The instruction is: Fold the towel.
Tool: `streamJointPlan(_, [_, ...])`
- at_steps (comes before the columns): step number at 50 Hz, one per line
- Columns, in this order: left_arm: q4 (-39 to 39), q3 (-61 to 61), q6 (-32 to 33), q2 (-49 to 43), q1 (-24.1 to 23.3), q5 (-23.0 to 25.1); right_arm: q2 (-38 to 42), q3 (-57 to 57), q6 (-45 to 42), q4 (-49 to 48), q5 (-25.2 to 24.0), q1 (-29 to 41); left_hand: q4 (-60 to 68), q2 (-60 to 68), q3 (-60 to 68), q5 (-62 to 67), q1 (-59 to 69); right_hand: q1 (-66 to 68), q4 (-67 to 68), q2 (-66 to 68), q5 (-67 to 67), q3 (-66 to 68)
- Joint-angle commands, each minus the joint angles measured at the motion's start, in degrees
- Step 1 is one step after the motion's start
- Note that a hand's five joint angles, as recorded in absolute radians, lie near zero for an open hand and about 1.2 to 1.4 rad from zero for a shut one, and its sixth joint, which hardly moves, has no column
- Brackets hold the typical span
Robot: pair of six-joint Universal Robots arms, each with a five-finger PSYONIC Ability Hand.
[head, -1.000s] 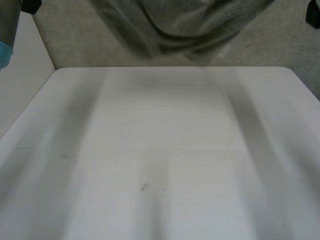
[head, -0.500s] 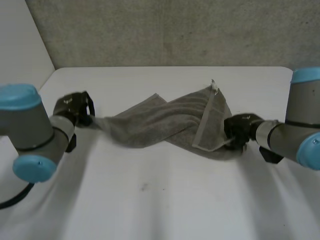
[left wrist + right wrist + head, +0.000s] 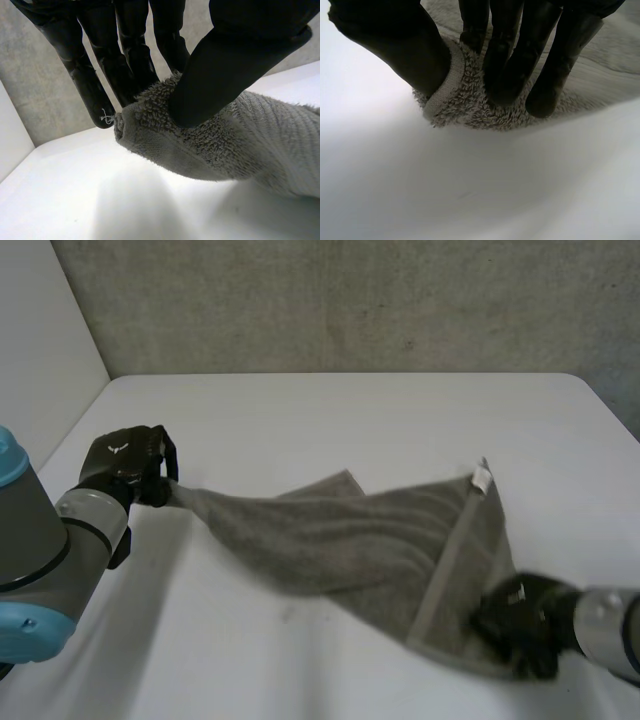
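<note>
The left hand [image 3: 125,465], at the middle left of the frame, pinches one corner of the towel [image 3: 350,540] between its thumb and fingers. The right hand [image 3: 518,628], at the lower right, has its thumb and fingers clamped on another corner, low by the white surface [image 3: 330,410]. The towel is grey and fluffy. It stretches from one hand to the other across the middle of the frame. It is twisted and bunched, not flat. A smooth band [image 3: 450,560] runs along its right end. A small white tag [image 3: 481,478] sticks up at its upper right corner.
</note>
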Motion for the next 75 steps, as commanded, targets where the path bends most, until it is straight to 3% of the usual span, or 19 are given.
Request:
streamJointPlan(1, [0.29, -0.76, 0.11, 1.40, -0.39, 1.77, -4.76, 2.16, -8.49, 5.64, -6.69, -4.96, 10.19, 10.21, 10.26, 11.47, 12.08, -51.84, -52.43, -50.07, -51.87, -51.94])
streamJointPlan(2, [0.29, -0.67, 0.11, 1.40, -0.47, 1.94, -4.76, 2.15, -8.48, 5.64, -6.71, -4.97, 10.19, 10.21, 10.26, 11.47, 12.08, -52.08, -52.67, -50.31, -52.11, -52.17])
streamJointPlan(4, [0.38, -0.32, 0.11, 1.40, -0.47, 1.94, -4.76, -2.31, -4.11, 3.80, -11.26, -6.37, 10.19, 10.21, 10.26, 11.47, 12.08, -65.46, -66.05, -63.68, -65.49, -65.55])
streamJointPlan(5, [0.47, 0.03, 0.11, 1.22, -0.47, 1.94, -4.76, -2.33, -4.08, 3.79, -11.28, -6.38, 10.19, 10.21, 10.26, 11.47, 12.08, -65.46, -66.05, -63.68, -65.49, -65.55])
streamJointPlan(7, [0.47, 0.29, 0.11, 1.13, -0.56, 1.94, -4.32, -7.67, 3.87, 1.69, -14.08, -6.12, 10.19, 10.21, 10.26, 11.47, 12.08, -65.46, -66.05, -63.68, -65.49, -65.55])
streamJointPlan(15, [0.73, 1.17, 0.11, 1.22, -0.47, 1.94, 1.46, -19.37, 21.55, -1.57, -14.88, -5.59, 10.19, 10.21, 10.26, 11.47, 12.08, -65.46, -66.05, -63.68, -65.49, -65.55])
streamJointPlan(21, [0.65, 1.88, 0.11, 1.22, -0.39, 1.94, 8.84, -27.71, 26.14, -1.66, -13.92, -4.36, 10.19, 10.21, 10.26, 11.47, 12.08, -65.46, -66.05, -63.68, -65.49, -65.55])
streamJointPlan(25, [0.73, 2.14, 0.11, 1.40, -0.21, 1.94, 12.90, -31.51, 26.68, -1.83, -12.60, -2.60, 10.19, 10.21, 10.26, 11.47, 12.08, -65.46, -66.05, -63.68, -65.49, -65.55])
streamJointPlan(30, [0.65, 3.02, 0.11, 1.48, -0.21, 1.94, 19.06, -38.55, 28.61, -2.10, -7.50, -0.05, 10.19, 10.21, 10.26, 11.47, 12.08, -65.46, -66.05, -63.68, -65.49, -65.55])
streamJointPlan(33, [0.65, 4.25, 0.20, 1.92, -0.30, 1.85, 24.75, -45.12, 28.70, -4.11, -1.81, 1.44, 10.19, 10.21, 10.26, 11.47, 12.08, -65.46, -66.05, -63.68, -65.49, -65.55])
streamJointPlan(41, [0.65, 6.36, 0.20, 2.28, 0.14, 1.85, 30.56, -51.19, 26.95, -10.79, 5.32, 1.88, 10.19, 10.21, 10.26, 11.47, 12.08, -62.52, -63.11, -60.75, -62.55, -62.61])
streamJointPlan(51, [0.73, 7.41, 0.11, 1.40, 0.49, 1.85, 37.24, -53.93, 20.26, -12.21, 7.00, 1.88, 10.19, 10.21, 10.26, 11.47, 12.08, -57.64, -58.23, -55.87, -57.67, -57.73])
streamJointPlan(62, [0.73, 7.41, 0.11, 1.22, 0.49, 1.85, 39.62, -54.54, 19.73, -13.35, 7.79, 1.88, 10.19, 10.21, 10.26, 11.47, 12.08, -56.12, -56.71, -54.35, -56.15, -56.21])
streamJointPlan(73, [0.73, 7.15, 0.11, 1.22, 0.58, 1.85, 42.00, -55.95, 19.73, -15.11, 8.23, 1.88, 10.19, 10.21, 10.26, 11.47, 12.08, -43.00, -43.59, -41.23, -43.03, -43.09])
streamJointPlan(75, [0.73, 7.06, 0.11, 1.22, 0.49, 1.85, 42.17, -56.12, 19.82, -15.19, 8.23, 1.88, 10.19, 10.21, 10.26, 11.47, 12.08, -33.81, -34.40, -32.04, -33.84, -33.90])
